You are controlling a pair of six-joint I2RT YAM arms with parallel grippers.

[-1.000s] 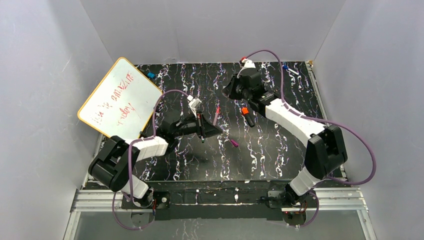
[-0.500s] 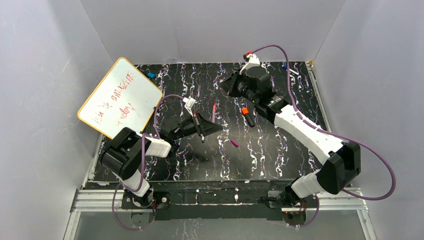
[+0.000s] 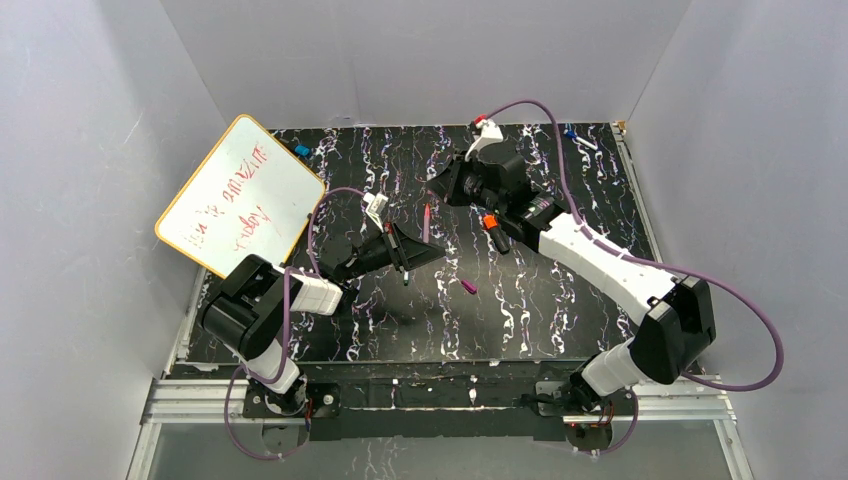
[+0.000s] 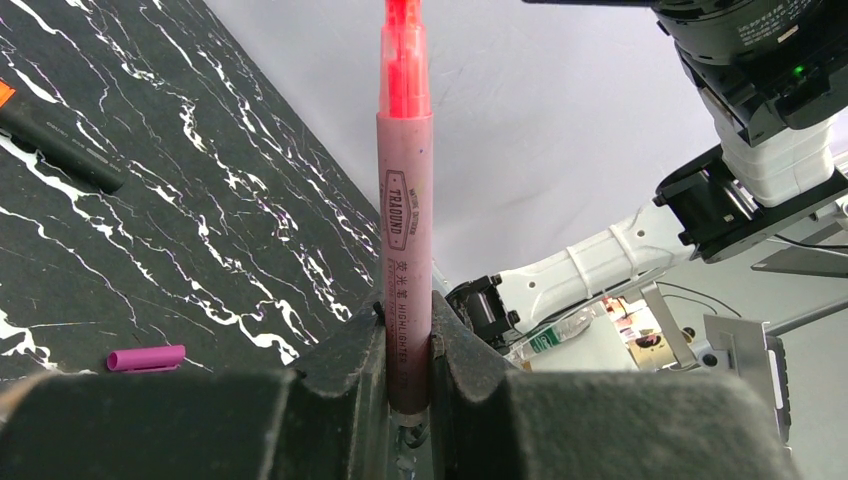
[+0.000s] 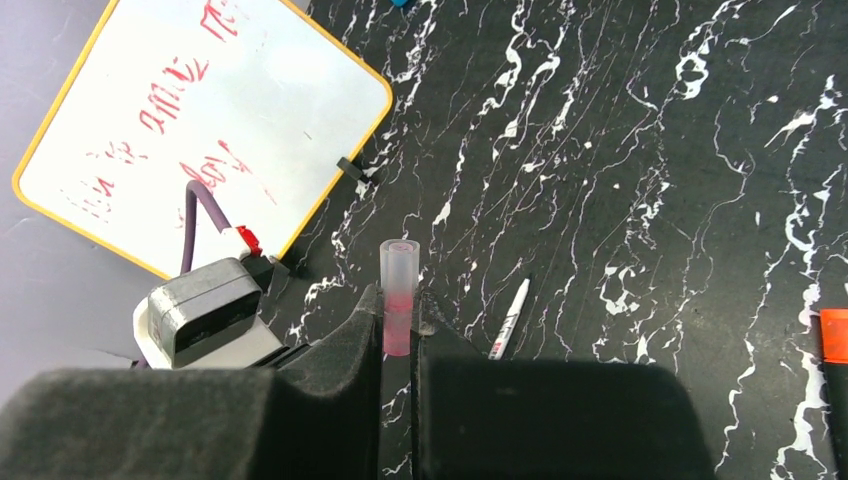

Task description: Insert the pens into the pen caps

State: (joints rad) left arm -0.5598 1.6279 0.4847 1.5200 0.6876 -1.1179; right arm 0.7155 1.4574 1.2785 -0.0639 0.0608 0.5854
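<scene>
Capping not yet done: left end effector [image 4: 408, 330] clamps pink pen [image 4: 405, 200], right end effector [image 5: 398, 330] clamps pale pink cap [image 5: 397, 290], unjoined; black pen [image 3: 495, 235] lies on surface [image 3: 560, 300] beside right end effector.

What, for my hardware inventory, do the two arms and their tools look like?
Both the left arm and right arm have white link shells between bulky black joint housings. A purple cable loops loosely along each to the wrist. The left tool and right tool each have two chunky matte-black fingers. A small green light glows on the right arm's black housing.
</scene>
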